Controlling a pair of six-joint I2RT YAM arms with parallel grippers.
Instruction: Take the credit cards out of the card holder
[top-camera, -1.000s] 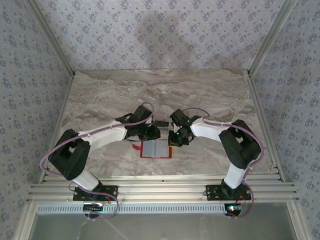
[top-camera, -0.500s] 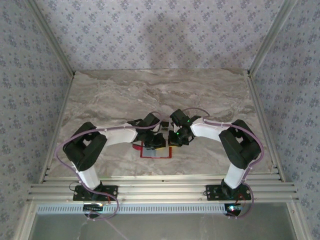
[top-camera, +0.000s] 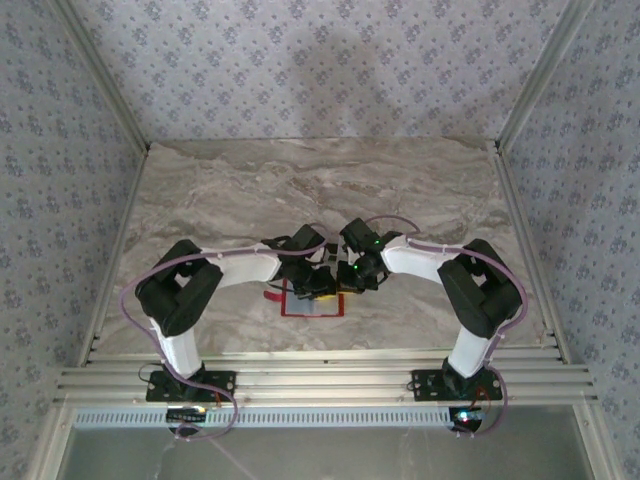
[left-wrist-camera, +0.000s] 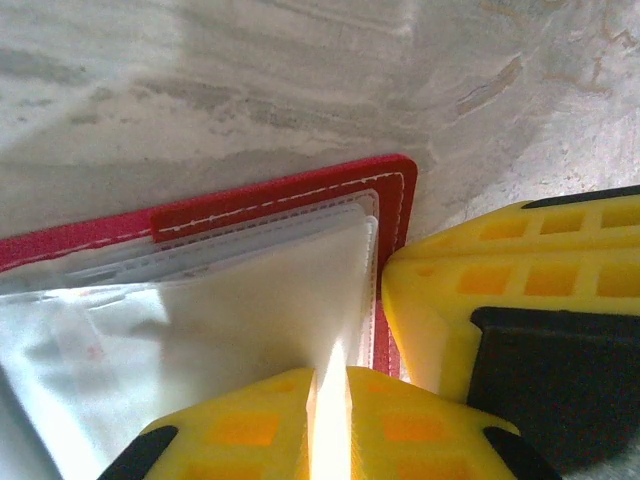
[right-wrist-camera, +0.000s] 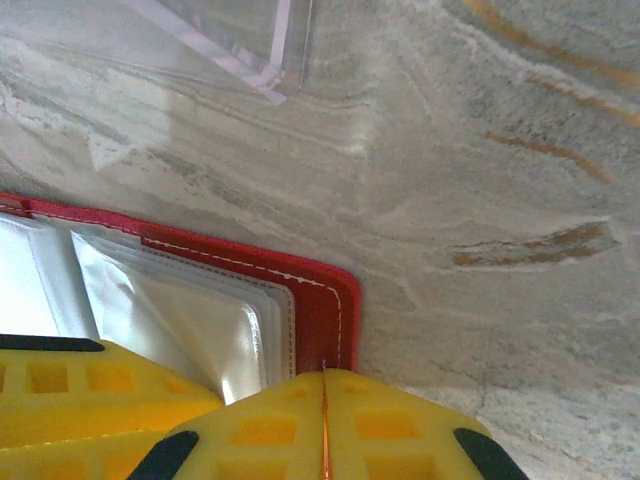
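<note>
No writing, label, brand mark, number or sign can be read, either on the red card holder (left-wrist-camera: 300, 195) or on the table (top-camera: 300, 180).

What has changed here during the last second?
The left gripper moved right, from the card holder's far-left corner to over it, and is now part open at a clear sleeve. The right gripper stayed shut at the holder's right edge; the holder did not move.

Robot lab test booth, not a home. Marble-look tabletop (top-camera: 320, 180) boxed in by patterned wallpaper (top-camera: 320, 70) and metal corner posts (top-camera: 540, 75). Aluminium rails (top-camera: 320, 380) run along the near edge, with left arm (top-camera: 225, 272) and right arm (top-camera: 420, 262) bolted there, cables looping.
</note>
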